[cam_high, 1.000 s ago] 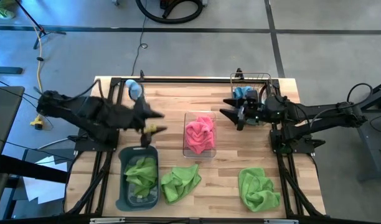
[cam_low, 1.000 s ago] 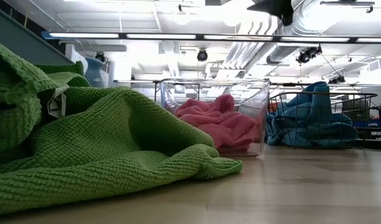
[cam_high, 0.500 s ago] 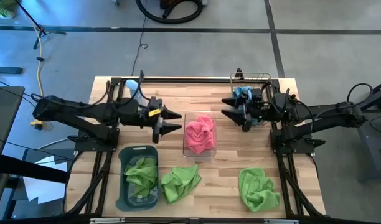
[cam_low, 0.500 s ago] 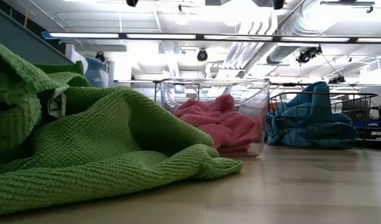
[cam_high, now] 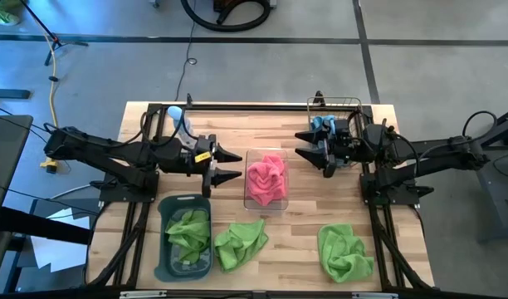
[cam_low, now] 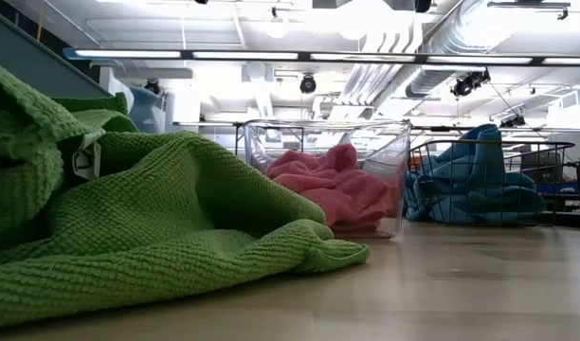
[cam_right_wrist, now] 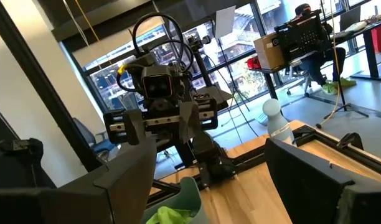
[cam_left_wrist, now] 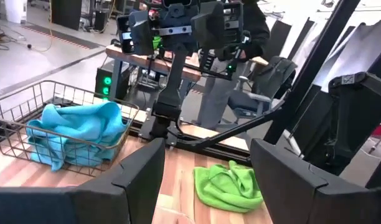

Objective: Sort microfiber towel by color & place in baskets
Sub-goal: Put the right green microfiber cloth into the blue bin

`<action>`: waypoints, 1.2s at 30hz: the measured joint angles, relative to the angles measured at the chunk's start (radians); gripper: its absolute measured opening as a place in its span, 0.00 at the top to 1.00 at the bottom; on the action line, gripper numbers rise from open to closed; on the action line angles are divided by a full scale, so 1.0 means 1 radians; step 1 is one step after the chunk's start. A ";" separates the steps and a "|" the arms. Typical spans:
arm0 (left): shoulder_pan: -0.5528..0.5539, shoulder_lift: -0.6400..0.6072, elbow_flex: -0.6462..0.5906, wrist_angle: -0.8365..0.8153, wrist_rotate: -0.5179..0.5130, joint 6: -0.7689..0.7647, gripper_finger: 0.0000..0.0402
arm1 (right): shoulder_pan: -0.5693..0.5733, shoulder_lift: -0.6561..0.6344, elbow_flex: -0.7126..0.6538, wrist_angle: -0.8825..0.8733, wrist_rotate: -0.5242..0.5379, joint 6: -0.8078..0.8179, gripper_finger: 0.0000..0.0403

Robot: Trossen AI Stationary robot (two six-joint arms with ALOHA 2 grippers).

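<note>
Above the table's far half, hovering with both claws empty: left gripper (cam_high: 231, 164) standing spread wide between the pale blue bottle (cam_high: 178, 117) and the clear bin (cam_high: 266, 202), right gripper (cam_high: 308, 154) likewise splayed open just beside the wire-mesh basket (cam_high: 354, 104), neither touching cloth. Judging the sort as nearly finished, with pink towels (cam_high: 266, 180) lying in the clear bin, blue towels (cam_low: 480, 180) sitting in the wire-mesh basket, one green towel (cam_high: 188, 234) already resting inside the dark grey tub (cam_high: 162, 241). Remaining loose on the wood: a green towel (cam_high: 241, 243) just beside the tub and another green towel (cam_high: 344, 252) near the front right corner. Advising descent straight over the nearer cloth's raised fold, pinching deep into the bunch rather than skimming an edge, lifting clear of the tub's rim before releasing.
</note>
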 joint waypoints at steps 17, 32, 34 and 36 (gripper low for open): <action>-0.001 0.000 0.000 -0.001 -0.036 -0.037 0.44 | 0.080 0.000 0.001 -0.010 -0.277 0.306 0.27; 0.003 0.000 0.001 -0.001 -0.166 -0.035 0.44 | 0.432 0.255 0.560 -1.128 -0.078 0.423 0.27; 0.003 0.000 0.001 -0.002 -0.190 -0.039 0.44 | 0.466 0.305 0.564 -1.233 -0.125 0.517 0.27; 0.003 0.000 0.001 -0.002 -0.198 -0.039 0.44 | 0.505 0.350 0.540 -1.297 -0.188 0.609 0.27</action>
